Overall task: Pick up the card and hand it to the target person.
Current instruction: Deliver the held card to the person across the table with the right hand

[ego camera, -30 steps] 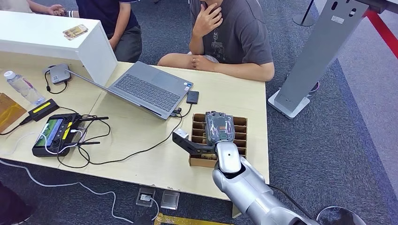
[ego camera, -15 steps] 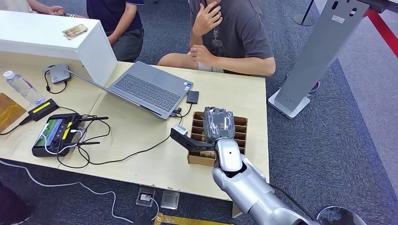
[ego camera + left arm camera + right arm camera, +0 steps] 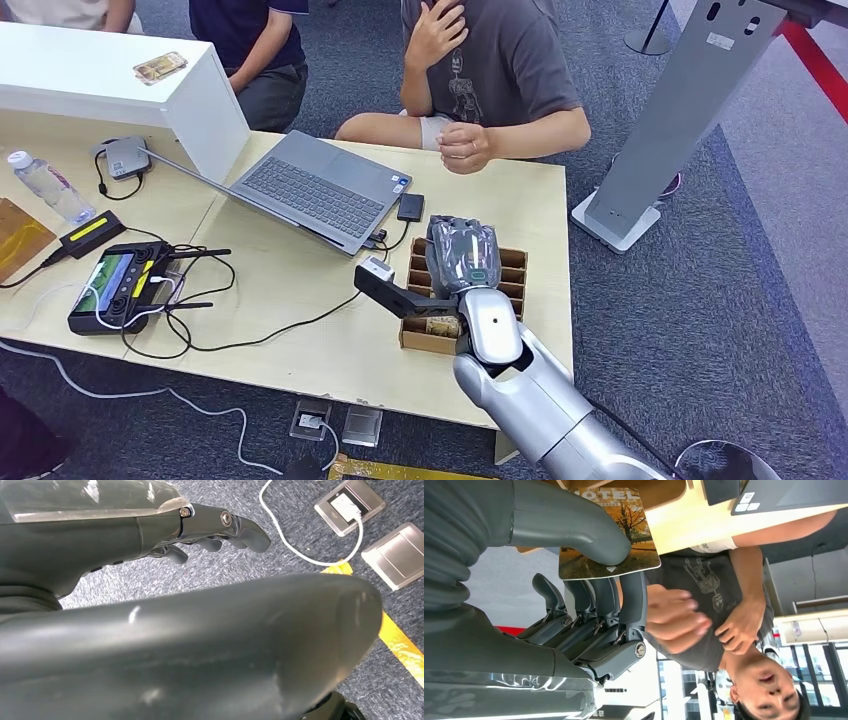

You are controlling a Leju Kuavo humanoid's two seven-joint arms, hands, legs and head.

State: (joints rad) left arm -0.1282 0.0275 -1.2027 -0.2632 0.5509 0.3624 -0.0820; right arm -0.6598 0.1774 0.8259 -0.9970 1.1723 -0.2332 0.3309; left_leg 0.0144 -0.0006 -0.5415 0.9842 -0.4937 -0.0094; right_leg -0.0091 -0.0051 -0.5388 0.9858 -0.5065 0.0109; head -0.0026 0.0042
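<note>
Card (image 3: 609, 532) pinched in right robot hand (image 3: 574, 580) (thumb over fingers); above slotted box (image 3: 505, 275).

Between the right hand (image 3: 462, 262) and the seated person (image 3: 500, 70) at the far edge, a bare strip of table (image 3: 500, 205) is seen, and the way there is open. The person's hand (image 3: 467, 148) is held above that far edge, straight beyond the robot's fingers. Under the right hand the divided cardboard box (image 3: 510, 280) is found. To the left the path is narrowed by the laptop (image 3: 310, 190), a small black box (image 3: 410, 207) and trailing cables (image 3: 300, 320). On the right, open carpet (image 3: 700, 300) is reached past the table's edge, where a grey stand (image 3: 680, 110) is set.
</note>
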